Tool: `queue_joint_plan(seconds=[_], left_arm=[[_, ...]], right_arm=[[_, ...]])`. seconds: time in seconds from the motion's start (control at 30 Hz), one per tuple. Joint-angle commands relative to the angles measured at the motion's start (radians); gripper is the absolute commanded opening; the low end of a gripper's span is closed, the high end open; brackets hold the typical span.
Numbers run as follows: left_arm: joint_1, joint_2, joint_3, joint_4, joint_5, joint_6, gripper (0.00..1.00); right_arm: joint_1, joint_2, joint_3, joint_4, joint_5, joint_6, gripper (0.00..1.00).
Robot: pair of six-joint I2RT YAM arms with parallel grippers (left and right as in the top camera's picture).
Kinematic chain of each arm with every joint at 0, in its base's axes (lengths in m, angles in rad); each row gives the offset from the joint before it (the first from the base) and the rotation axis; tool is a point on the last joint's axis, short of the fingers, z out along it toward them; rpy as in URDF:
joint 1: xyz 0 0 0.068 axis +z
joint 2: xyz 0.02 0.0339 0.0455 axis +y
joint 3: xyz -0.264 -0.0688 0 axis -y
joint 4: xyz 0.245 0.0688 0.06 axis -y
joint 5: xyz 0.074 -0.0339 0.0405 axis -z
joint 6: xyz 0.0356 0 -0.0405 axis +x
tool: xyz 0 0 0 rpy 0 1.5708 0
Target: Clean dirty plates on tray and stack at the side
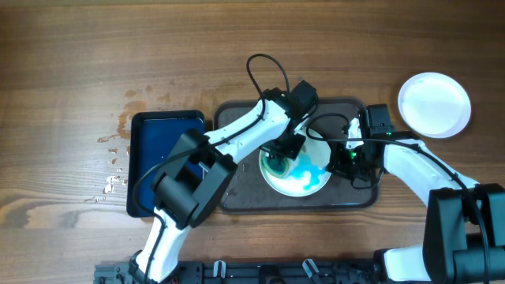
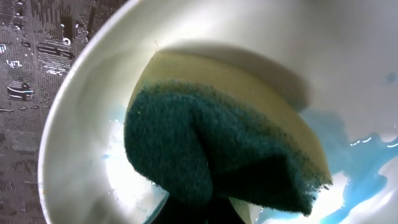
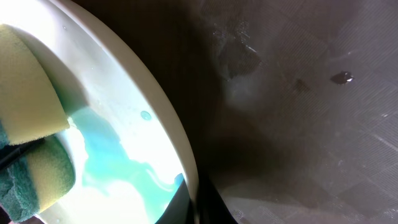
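Note:
A dirty plate [image 1: 309, 175] with a teal smear lies on the dark tray [image 1: 252, 197]. My left gripper [image 1: 279, 162] is shut on a folded yellow sponge with a green scouring face [image 2: 217, 143], which presses into the left part of the plate [image 2: 81, 124]. My right gripper [image 1: 348, 160] is shut on the plate's right rim [image 3: 158, 109], one finger inside and one outside. The sponge [image 3: 28, 99] and the teal liquid [image 3: 118, 162] show in the right wrist view, with wet tray floor [image 3: 298, 124] beyond the rim. A clean white plate [image 1: 434, 104] sits on the table at the far right.
A dark blue basin [image 1: 162, 162] stands left of the tray, partly under my left arm. Water drops [image 1: 114, 162] spot the wooden table beside it. Cables loop above the tray's far edge.

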Motion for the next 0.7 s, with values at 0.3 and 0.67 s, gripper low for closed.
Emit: queue_joint_plan(seconds=[0.3,0.67], left_arm=[[-0.018,0.06,0.134,-0.159,0.042,-0.029,0.04],[-0.072,0.023,0.19,-0.163,0.042,-0.068,0.04]], right_arm=[[0.004,0.015,-0.016,0.0,0.021,-0.002,0.04],[0.004,0.015,-0.016,0.008,0.021,-0.004,0.04]])
